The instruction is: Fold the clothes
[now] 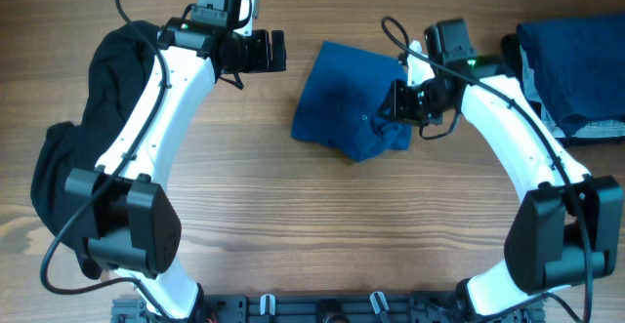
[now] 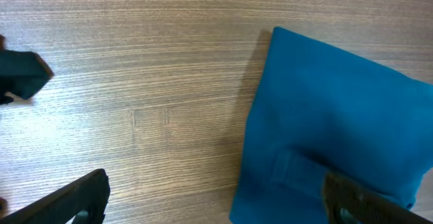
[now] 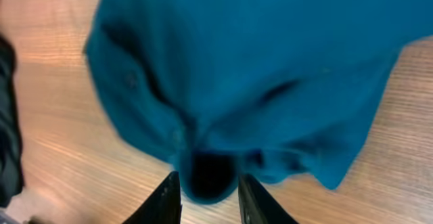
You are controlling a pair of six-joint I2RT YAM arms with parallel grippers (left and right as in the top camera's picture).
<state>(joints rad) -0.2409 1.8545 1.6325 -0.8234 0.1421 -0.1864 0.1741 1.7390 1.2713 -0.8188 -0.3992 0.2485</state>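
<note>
Wooden table (image 1: 293, 216); blue shirt (image 1: 342, 99) at centre, partly folded. Right gripper (image 3: 206, 197) moves above bunched shirt edge, empty; view blurred. Left gripper (image 1: 276, 52) wide open, empty, near shirt, not touching. Step: mid-fold. Next: grasp edge, carry it across, lay flat, release.

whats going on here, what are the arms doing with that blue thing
Two robot arms are folding clothes on a table. The right gripper is moving above a bunched edge of the blue shirt, which lies partly folded mid-table. The left gripper is open over bare wood on the shirt's other side, holding nothing. A black garment lies at the left and a dark pile at the far right.
</note>
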